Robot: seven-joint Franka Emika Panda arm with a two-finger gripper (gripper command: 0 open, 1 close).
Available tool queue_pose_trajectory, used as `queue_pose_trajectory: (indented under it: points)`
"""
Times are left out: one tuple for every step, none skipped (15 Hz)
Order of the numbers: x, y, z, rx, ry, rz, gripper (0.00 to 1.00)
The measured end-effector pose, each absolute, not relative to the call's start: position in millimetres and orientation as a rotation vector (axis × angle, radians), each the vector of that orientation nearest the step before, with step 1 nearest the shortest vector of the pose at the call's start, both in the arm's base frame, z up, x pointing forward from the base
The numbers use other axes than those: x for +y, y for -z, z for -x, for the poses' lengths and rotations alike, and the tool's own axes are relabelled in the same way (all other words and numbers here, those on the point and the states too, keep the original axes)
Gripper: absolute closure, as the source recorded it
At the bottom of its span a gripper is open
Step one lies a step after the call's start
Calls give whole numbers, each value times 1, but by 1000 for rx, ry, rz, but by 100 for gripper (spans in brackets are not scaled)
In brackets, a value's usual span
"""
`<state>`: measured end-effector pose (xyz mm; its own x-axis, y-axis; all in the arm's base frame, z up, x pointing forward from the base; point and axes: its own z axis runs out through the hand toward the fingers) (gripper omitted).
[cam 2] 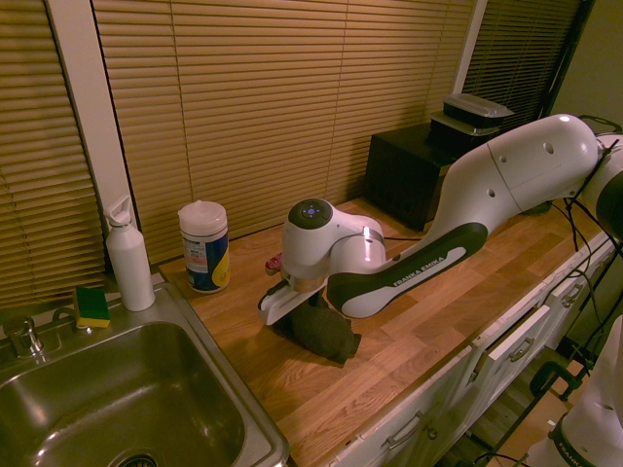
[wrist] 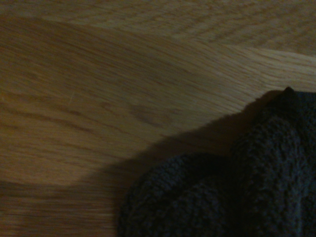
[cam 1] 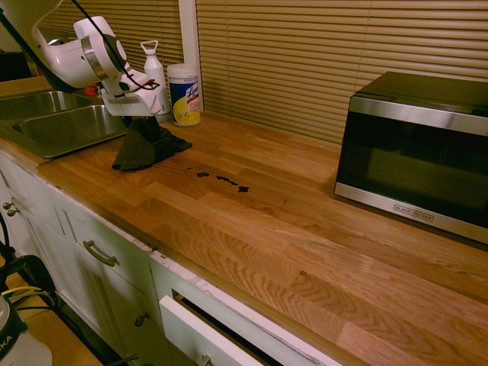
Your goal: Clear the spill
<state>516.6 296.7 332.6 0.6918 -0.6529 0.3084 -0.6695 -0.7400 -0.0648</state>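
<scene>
Left to right in the first exterior view: your sink [cam 1: 53,126] sits at the table's [cam 1: 305,252] left end, w/ the gripper [cam 1: 141,122] just right of it, pointing steeply down onto the black cloth [cam 1: 145,149]. Fingers are buried in cloth folds, so you can't see them; they read as spread wide. Cloth lies bunched on the wood. The spill [cam 1: 223,180], a short trail of dark blotches, is just right of the cloth, apart from it. Microwave [cam 1: 419,149] far right.
</scene>
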Motion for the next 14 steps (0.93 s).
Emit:
queue_pose_trajectory:
  points:
    - [295,-332,-517,-1118,-485,-2837,100]
    - [294,-332,-518,-1125,-483,-2835,100]
    - [293,-332,-518,-1131,-478,-2831,100]
    - [291,-331,-519,-1135,-473,-2825,100]
    - [291,-331,-519,-1142,-466,-2821,100]
    - [290,-331,-519,-1149,-459,-2818,100]
    - [290,-330,-519,-1156,-452,-2817,100]
    - [289,-330,-519,-1169,-442,-2813,100]
    - [288,-330,-519,-1180,-433,-2811,100]
    - [286,-330,-520,-1190,-420,-2809,100]
    - [284,-330,-521,-1200,-408,-2809,100]
    - [280,-331,-523,-1208,-400,-2806,100]
    - [274,-332,-525,-1214,-395,-2797,100]
    - [265,-333,-529,-1221,-393,-2785,100]
